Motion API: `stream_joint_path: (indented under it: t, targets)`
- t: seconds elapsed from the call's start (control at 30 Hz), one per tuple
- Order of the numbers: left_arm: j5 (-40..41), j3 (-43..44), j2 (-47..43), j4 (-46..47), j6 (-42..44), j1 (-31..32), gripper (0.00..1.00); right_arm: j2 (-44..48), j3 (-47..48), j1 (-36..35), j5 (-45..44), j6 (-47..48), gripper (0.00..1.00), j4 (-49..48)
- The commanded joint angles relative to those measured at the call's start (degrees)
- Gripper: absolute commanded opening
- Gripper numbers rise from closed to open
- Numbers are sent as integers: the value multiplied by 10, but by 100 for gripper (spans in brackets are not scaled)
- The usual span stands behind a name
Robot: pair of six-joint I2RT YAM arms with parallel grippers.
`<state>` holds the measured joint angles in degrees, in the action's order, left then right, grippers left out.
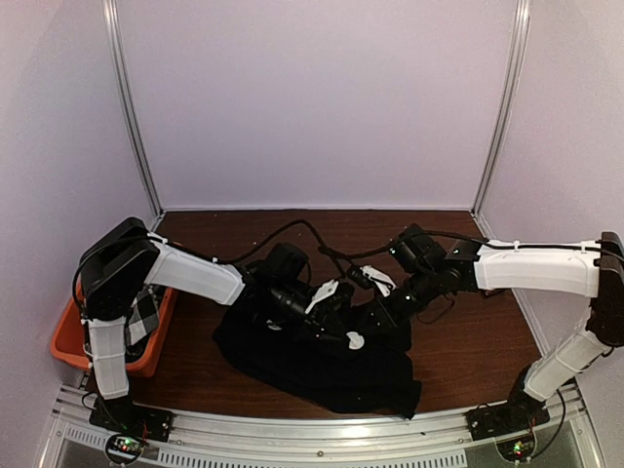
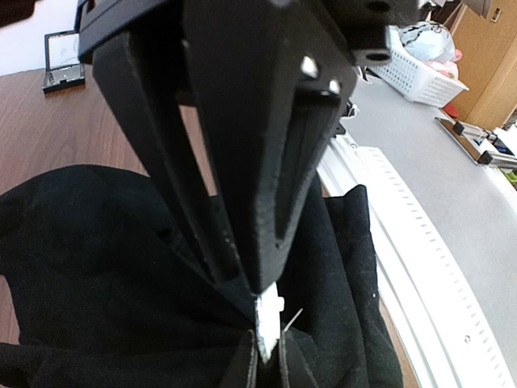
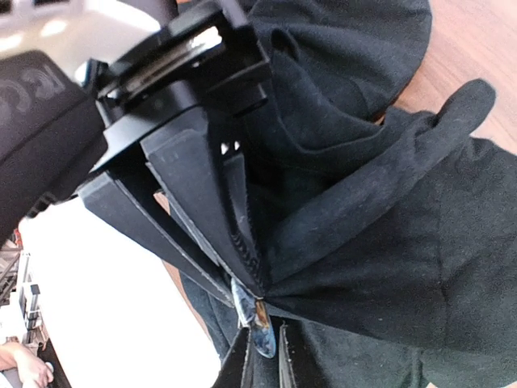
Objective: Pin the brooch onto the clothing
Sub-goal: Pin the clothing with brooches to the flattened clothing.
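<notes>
1. The black T-shirt (image 1: 322, 375) lies crumpled on the brown bench (image 1: 468, 341), towards its near edge and roughly midway between the two arm bases.
2. Both arms reach inward and meet tip to tip over the upper part of the garment.
3. The right gripper has its jaws clenched to a point. A narrow pale sliver of the brooch (image 2: 266, 323) protrudes from the tips, with a thin wire-like pin angled off beside it.
4. The left gripper is likewise clenched. From this side the brooch (image 3: 260, 333) shows as a small bluish oval with a gold-coloured patch, emerging directly from the tips.
5. In each wrist view the arm's own fingers flank the brooch at the bottom edge of the picture, so it is grasped from both ends.
6. A thick fold of the T-shirt runs into the tips of the left jaws. Whether cloth is nipped together with the brooch cannot be told.
7. The brooch sits just above the fabric at the raised fold. Whether the pin has entered the cloth cannot be seen.
8. At the left edge of the bench stands an orange bin (image 1: 68, 341) holding a black-and-white checked cloth (image 1: 144, 317), well apart from the T-shirt.
</notes>
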<state>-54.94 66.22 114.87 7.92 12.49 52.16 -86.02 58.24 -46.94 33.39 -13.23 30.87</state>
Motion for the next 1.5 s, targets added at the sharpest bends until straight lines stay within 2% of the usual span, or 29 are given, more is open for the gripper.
stream_joint_path:
  t: [0.0,0.17,0.43,0.8,0.93,1.23,1.47]
  targets:
    - [-24,-3,6,20,-9,-1,0,14,-19,4,-12,-7,12,-33]
    - [-31,-4,5,25,-14,-4,0,4,-32,4,-24,-15,12,-48]
    - [-30,-7,6,29,-16,-7,0,37,-54,4,-15,-24,15,-78]
    - [-39,-13,5,53,-33,-14,0,35,-78,3,-12,-44,26,-107]
    - [-39,-14,5,54,-34,-14,0,33,-85,4,-6,-50,26,-119]
    - [-53,-28,5,95,-63,-22,0,30,-102,2,15,-61,16,-142]
    - [-63,-31,5,114,-79,-27,0,31,-106,-1,10,-61,17,-143]
